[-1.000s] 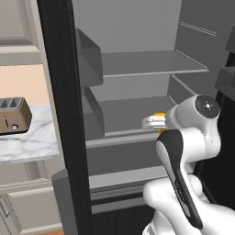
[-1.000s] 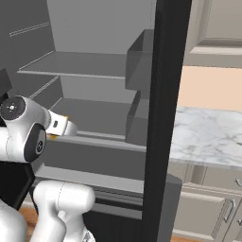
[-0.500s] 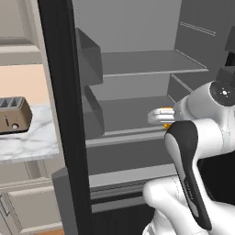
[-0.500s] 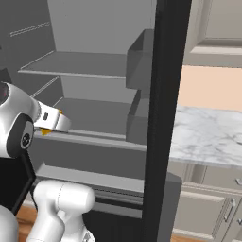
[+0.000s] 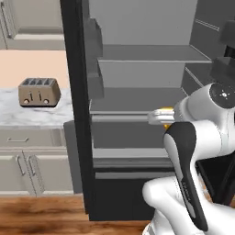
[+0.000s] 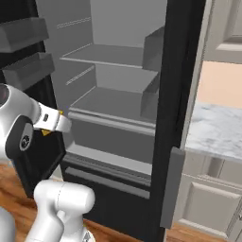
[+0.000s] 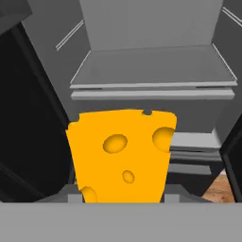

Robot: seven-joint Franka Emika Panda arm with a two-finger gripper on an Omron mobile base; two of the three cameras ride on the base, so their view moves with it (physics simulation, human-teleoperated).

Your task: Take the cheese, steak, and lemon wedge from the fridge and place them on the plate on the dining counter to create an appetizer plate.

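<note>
Orange-yellow and pitted with holes, the cheese [image 7: 122,156] sat squarely in the hand view, a chunky wedge clamped in the gripper [image 7: 122,196] with its lower edge down between the jaws. It looked light and fairly stiff, the sort of piece that would not sag, though its smooth flat faces could slip if the squeeze eased; taking it across those two broad faces, low on the wedge, seemed the sound choice. From the left base view the gripper [image 5: 161,117] poked out level from behind the white wrist, just in front of the fridge [image 5: 137,114] shelves, a sliver of the yellow cheese [image 5: 167,110] showing at its tip. The right base view had the gripper [image 6: 56,124] pointing toward the open grey interior, forearm bent back over the base.
</note>
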